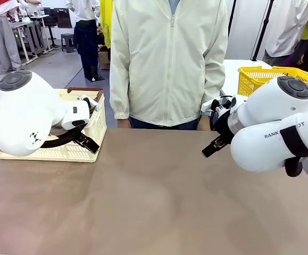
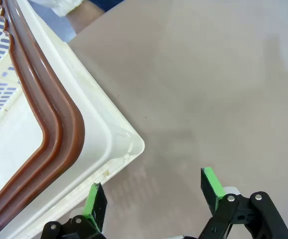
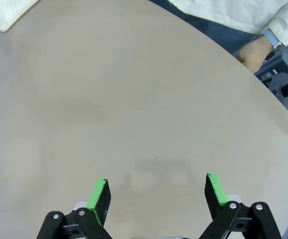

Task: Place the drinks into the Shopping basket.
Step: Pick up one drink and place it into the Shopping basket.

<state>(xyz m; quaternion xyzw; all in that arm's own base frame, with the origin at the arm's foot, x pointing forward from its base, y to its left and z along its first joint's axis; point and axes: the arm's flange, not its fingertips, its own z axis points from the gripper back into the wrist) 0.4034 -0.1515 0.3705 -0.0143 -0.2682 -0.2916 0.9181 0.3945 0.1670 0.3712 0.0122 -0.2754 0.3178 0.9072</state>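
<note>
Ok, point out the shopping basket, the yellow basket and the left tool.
Shopping basket (image 2: 64,124), left wrist view, brown rim.
Yellow basket (image 1: 255,82), front view, mesh front wall.
Left tool (image 2: 152,185), left wrist view, midway between open fingertips.

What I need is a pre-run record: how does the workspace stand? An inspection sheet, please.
Surface: brown table, faint marks.
Job's things: basket at the far left of the table.
Clutter: nothing seen.
Grippers: left gripper open beside the basket's corner; right gripper open above the table.
Cables: black cable looped at the left wrist.
Surroundings: person standing at the far side; yellow basket behind, at right.
</note>
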